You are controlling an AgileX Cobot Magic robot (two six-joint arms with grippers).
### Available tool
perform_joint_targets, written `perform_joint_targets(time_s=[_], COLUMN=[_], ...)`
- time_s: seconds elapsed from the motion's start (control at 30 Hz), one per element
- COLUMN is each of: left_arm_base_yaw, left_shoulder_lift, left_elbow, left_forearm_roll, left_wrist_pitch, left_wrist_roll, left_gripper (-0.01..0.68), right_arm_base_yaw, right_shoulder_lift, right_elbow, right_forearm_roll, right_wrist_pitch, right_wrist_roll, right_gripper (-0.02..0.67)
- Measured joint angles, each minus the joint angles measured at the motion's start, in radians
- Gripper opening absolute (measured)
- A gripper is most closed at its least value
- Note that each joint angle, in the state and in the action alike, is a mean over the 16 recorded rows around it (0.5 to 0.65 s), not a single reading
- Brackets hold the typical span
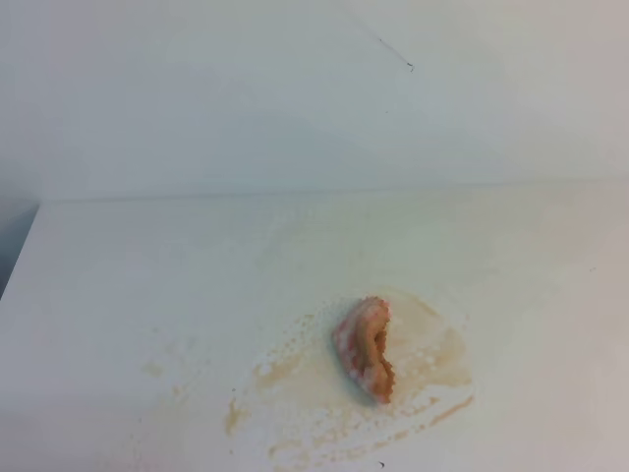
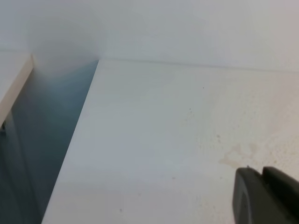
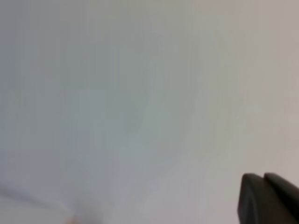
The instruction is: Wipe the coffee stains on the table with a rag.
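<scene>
A plain white wall (image 1: 246, 98) was recorded behind a large white table (image 1: 128, 275), whose far edge met the wall and whose left edge dropped to a darker bluish gap (image 2: 51, 140), seen in the left wrist view.

Item 1, the rag (image 1: 366, 346): a small bunched lump of pink-and-white cloth with an orange-brown tinted fold was found lying on the table, toward the near edge and slightly to the right of the middle. No gripper was seen touching it in the high view.

Item 2, the coffee stains (image 1: 432, 359): a pale tan wet patch was noted directly to the right of the rag, with a darker curved outline below it. Paler smears and speckles (image 1: 275, 372) were spread to the left of the rag and toward the near edge. A faint tan blotch (image 2: 238, 154) was also noted in the left wrist view, just beyond the gripper tips.

Item 3, the left gripper (image 2: 262, 196): only its dark tips were shown, at the lower right of its own view, pressed together with a thin seam between them and nothing held.

Item 4, the right gripper (image 3: 265, 198): dark tips were likewise shown pressed together, empty, before a blurred pale surface.
</scene>
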Motion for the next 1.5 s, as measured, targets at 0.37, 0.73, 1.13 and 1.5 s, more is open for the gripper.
perform_joint_targets(time_s=[0.37,0.73,1.13,1.5], left_arm_base_yaw=[0.0,0.0,0.0,0.0], left_shoulder_lift=[0.0,0.0,0.0,0.0], left_elbow=[0.0,0.0,0.0,0.0], left_forearm_roll=[0.0,0.0,-0.001,-0.002], left_wrist_pitch=[0.0,0.0,0.0,0.0], left_wrist_roll=[0.0,0.0,0.0,0.0], left_gripper=[0.0,0.0,0.0,0.0], right_arm_base_yaw=[-0.467,-0.738,-0.814,-0.84], right_shoulder_lift=[-0.364,-0.59,-0.661,-0.814], right_elbow=[0.204,0.356,0.406,0.682], right_forearm_roll=[-0.011,-0.229,-1.464,-1.779], right_wrist_pitch=[0.295,0.4,0.823,0.625], right_wrist_roll=[-0.06,0.081,1.243,1.492], right_gripper=[0.0,0.0,0.0,0.0])
